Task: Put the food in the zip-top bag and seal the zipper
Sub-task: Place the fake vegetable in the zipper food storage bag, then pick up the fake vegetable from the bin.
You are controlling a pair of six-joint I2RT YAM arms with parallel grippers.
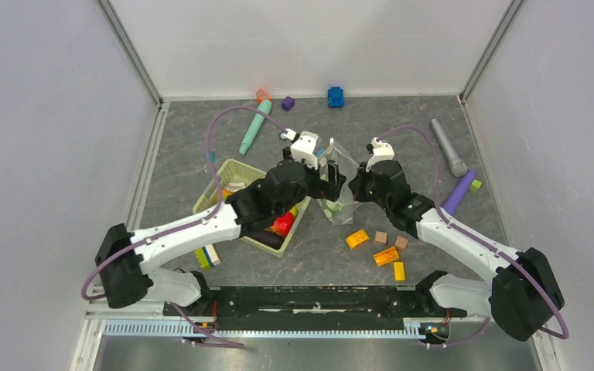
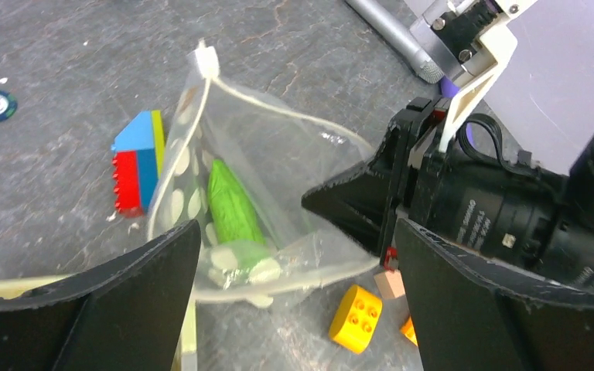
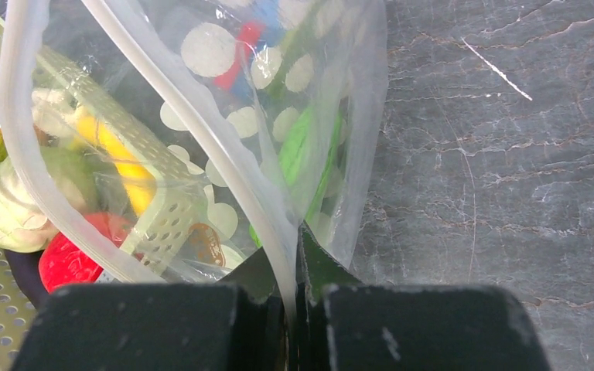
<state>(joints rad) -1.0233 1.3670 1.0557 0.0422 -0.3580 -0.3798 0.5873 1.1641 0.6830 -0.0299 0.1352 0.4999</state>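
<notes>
The zip-top bag (image 1: pixel 339 182), clear with white dots, hangs upright between the two grippers. My right gripper (image 3: pixel 295 232) is shut on the zipper (image 3: pixel 224 154) at the bag's rim. A green cucumber (image 2: pixel 232 205) lies inside the bag (image 2: pixel 278 154). My left gripper (image 2: pixel 295 232) is open wide, its fingers (image 2: pixel 124 301) above the bag's open mouth with nothing held. More food sits in the pale green basket (image 1: pixel 232 171): a red tomato (image 3: pixel 69 259), a pale cabbage (image 3: pixel 8 205) and a dark eggplant (image 1: pixel 267 236).
Orange and yellow blocks (image 1: pixel 386 256) and a yellow block (image 2: pixel 356 308) lie near the bag. A blue-red block (image 2: pixel 138 162) lies behind it. A teal stick (image 1: pixel 254 127), a grey stick (image 1: pixel 448 147), a purple stick (image 1: pixel 458 193) and a blue block (image 1: pixel 336 97) lie farther back.
</notes>
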